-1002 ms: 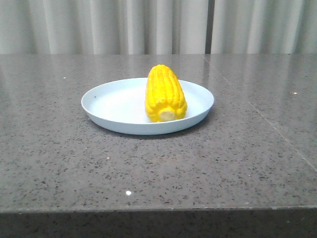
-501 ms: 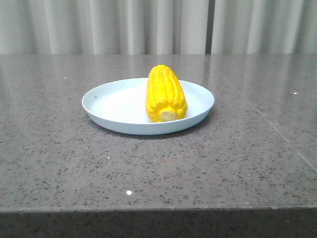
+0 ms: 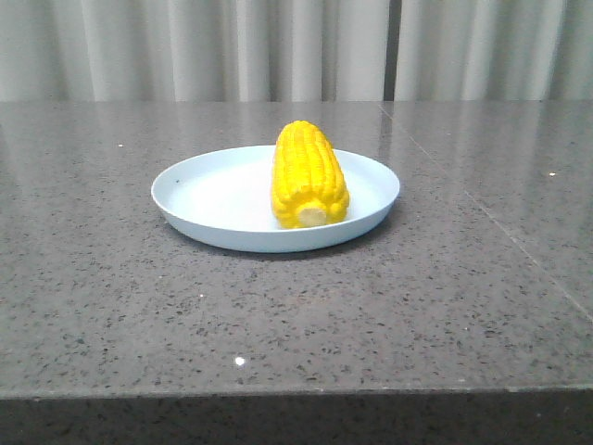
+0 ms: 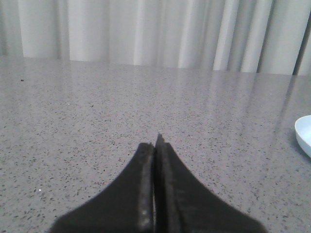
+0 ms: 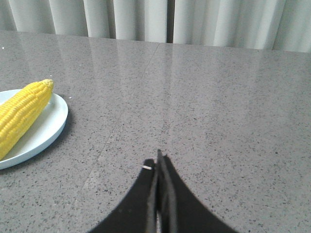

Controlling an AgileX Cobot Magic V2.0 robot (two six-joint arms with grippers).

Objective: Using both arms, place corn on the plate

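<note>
The yellow corn (image 3: 309, 174) lies in the pale blue plate (image 3: 208, 199) at the table's middle, its pale stub end toward me. Neither gripper shows in the front view. In the left wrist view my left gripper (image 4: 155, 143) is shut and empty over bare table, with only the plate's rim (image 4: 303, 136) at the frame's edge. In the right wrist view my right gripper (image 5: 158, 161) is shut and empty, apart from the plate (image 5: 46, 131) and the corn (image 5: 22, 116) lying in it.
The grey speckled stone table (image 3: 445, 297) has a seam line on its right part and a front edge close to me. Pale curtains (image 3: 296, 46) hang behind the table.
</note>
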